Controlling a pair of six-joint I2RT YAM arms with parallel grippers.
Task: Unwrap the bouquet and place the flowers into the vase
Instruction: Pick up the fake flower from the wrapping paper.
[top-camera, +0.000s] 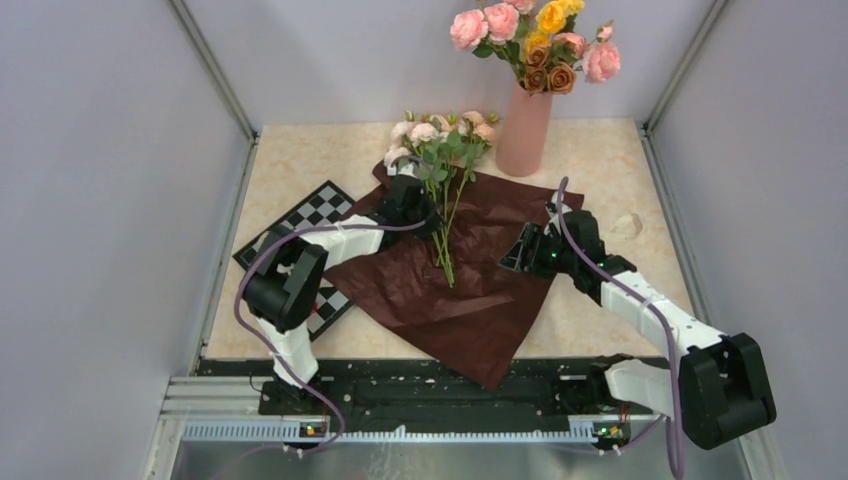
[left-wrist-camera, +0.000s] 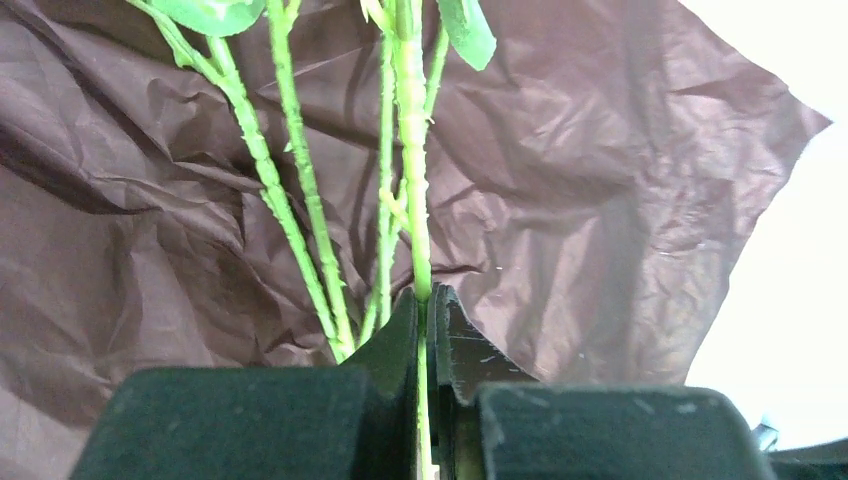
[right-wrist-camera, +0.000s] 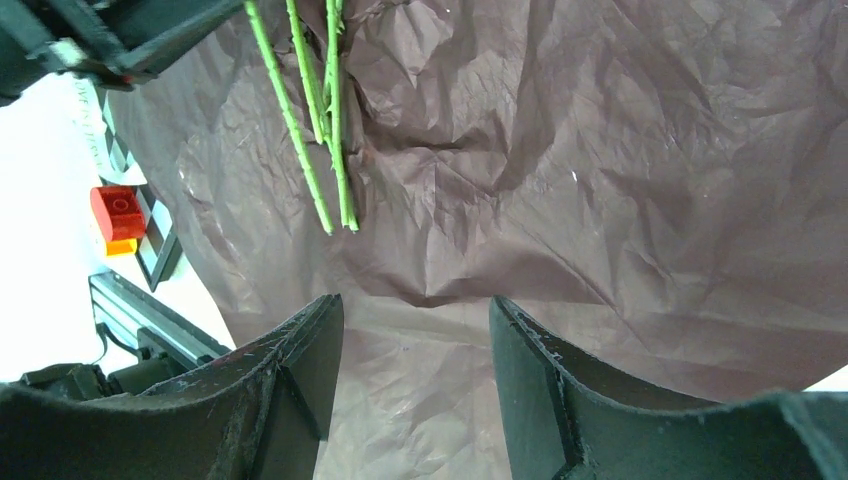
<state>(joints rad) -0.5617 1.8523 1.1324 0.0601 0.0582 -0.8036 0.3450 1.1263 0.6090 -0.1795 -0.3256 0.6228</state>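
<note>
The bouquet lies unwrapped: its dark red paper (top-camera: 470, 290) is spread flat on the table. The flowers (top-camera: 440, 135) rest on it, blooms towards the back and thin green stems (top-camera: 443, 235) pointing forward. My left gripper (top-camera: 420, 205) sits over the stems just below the leaves. In the left wrist view it (left-wrist-camera: 428, 300) is shut on one green stem (left-wrist-camera: 412, 150), with the other stems loose to its left. My right gripper (top-camera: 522, 255) hovers open over the paper (right-wrist-camera: 600, 180), right of the stem ends (right-wrist-camera: 330, 150), holding nothing. The salmon-pink vase (top-camera: 524, 130) stands behind.
Larger pink, yellow and brown roses (top-camera: 530, 40) fill the vase's mouth. A checkerboard (top-camera: 320, 210) lies left of the paper, partly under it, with a red block (right-wrist-camera: 117, 212) beside it. A small pale scrap (top-camera: 627, 225) sits at the right. Walls enclose three sides.
</note>
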